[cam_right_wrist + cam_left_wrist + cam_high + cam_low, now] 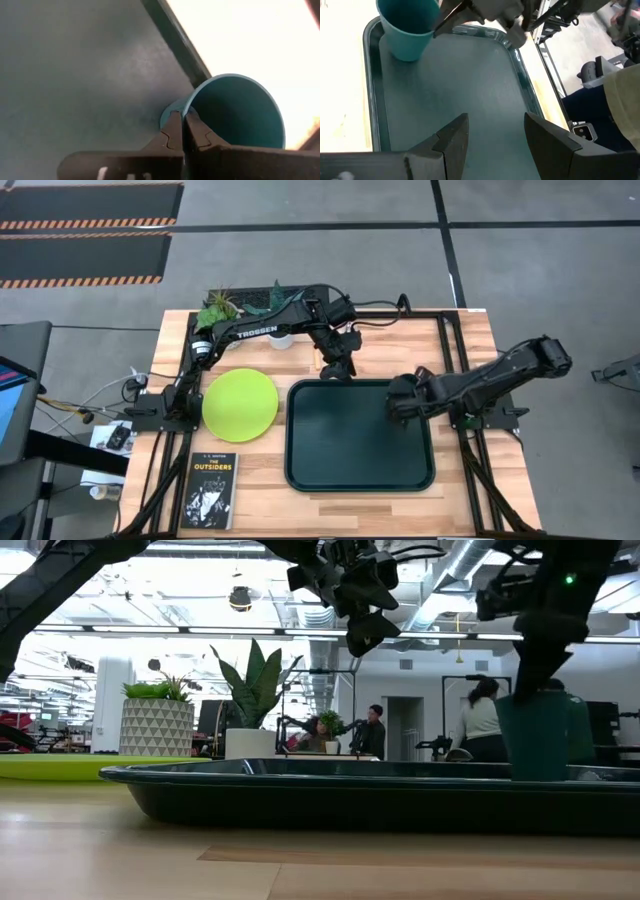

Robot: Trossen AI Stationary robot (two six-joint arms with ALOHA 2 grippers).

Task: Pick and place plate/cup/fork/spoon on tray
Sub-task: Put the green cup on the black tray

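Note:
The dark green tray (290, 435) lies at the table's middle. The teal cup (540, 735) stands upright over the tray's far right part, and my right gripper (402, 396) is shut on it from above. It also shows in the left wrist view (407, 27) and the right wrist view (235, 110). My left gripper (495, 140) is open and empty, above the tray's far edge (337, 368). The lime-green plate (240, 404) lies flat on the table left of the tray. The fork and the spoon do not show. My right gripper pinches the cup's wall at its rim (195, 96), one finger inside the cup and one outside. The fingers come from above, pointing down. The cup is upright. The tray's rim hides its base in the low view, so I cannot tell whether it rests on the tray floor.
A black book (212, 490) lies at the near left. Potted plants (225, 308) stand at the far edge, behind my left arm. The tray floor (460, 85) is bare toward its left and near parts. People show in the room beyond the table.

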